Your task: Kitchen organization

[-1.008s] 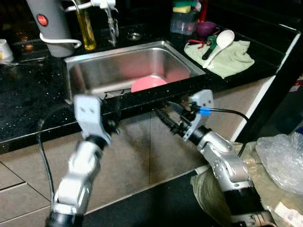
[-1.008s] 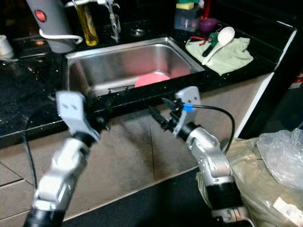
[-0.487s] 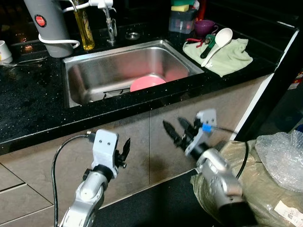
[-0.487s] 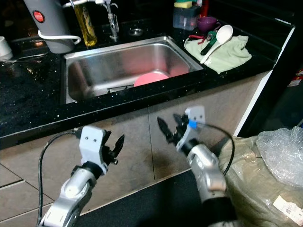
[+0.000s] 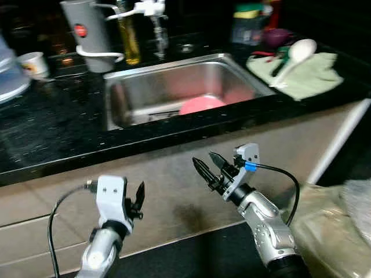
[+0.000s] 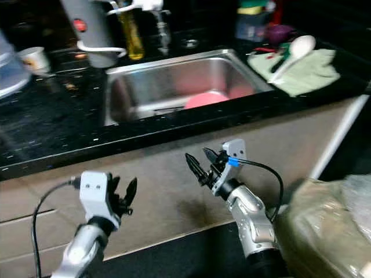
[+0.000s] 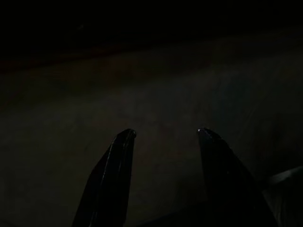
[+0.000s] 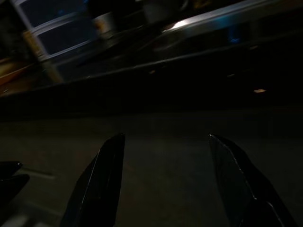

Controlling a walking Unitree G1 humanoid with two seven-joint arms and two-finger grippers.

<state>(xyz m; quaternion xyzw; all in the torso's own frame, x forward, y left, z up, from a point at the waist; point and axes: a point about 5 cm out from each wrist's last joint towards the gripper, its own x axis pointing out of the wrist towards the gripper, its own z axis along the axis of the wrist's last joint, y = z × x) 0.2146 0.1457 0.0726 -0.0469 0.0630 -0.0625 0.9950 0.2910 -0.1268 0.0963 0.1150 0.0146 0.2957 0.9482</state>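
Below the black speckled counter edge [image 5: 69,156], in the left eye view, both grippers hang in front of the tan cabinet panel. The right gripper [image 5: 208,167] spreads its fingers on nothing; the left gripper [image 5: 138,200] sits lower, also parted. Above and beyond them, the pink round plate [image 5: 200,105] lies in the stainless steel sink [image 5: 133,87], well apart from both.

From the right eye view, the white ladle [image 6: 295,49] rests on the pale green cloth [image 6: 307,72], up and to the right gripper's right.

Along the left wrist view, two black fingers [image 7: 111,179] stand apart, empty. The right wrist view shows the same spread.

The plate looks rigid, light, probably wet and slick; its raised rim seems the best hold.
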